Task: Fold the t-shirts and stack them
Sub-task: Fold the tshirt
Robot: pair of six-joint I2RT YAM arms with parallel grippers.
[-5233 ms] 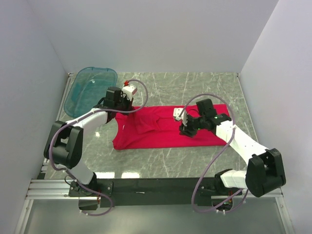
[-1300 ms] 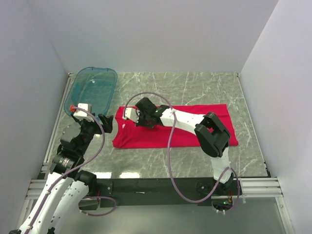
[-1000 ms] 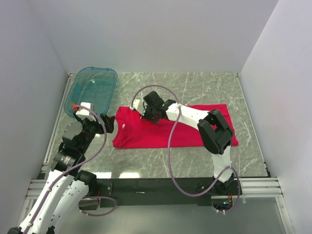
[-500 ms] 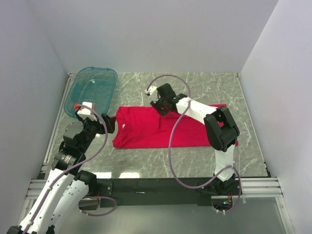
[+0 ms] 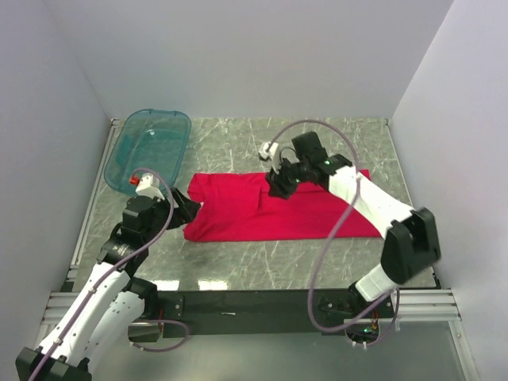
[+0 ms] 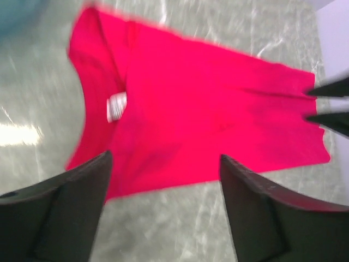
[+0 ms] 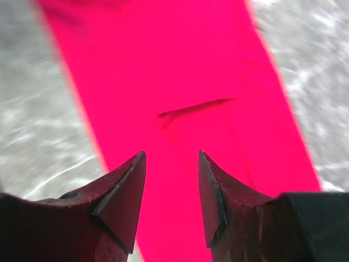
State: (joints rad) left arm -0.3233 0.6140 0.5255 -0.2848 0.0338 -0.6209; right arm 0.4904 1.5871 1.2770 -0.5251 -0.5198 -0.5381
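The red t-shirt (image 5: 262,216) lies flat on the table (image 5: 297,127), long side running 9 to 3 o'clock. The left gripper (image 5: 189,209) sits at its 9 o'clock end, fingers spread wide. The right gripper (image 5: 279,184) hovers over its middle, fingers apart, both empty.

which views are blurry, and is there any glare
Top external: sharp, with pale glare on the table toward its near edge. Left wrist: motion-blurred, the red t-shirt smeared at its edges. Right wrist: shirt and table soft, its own fingers crisper.
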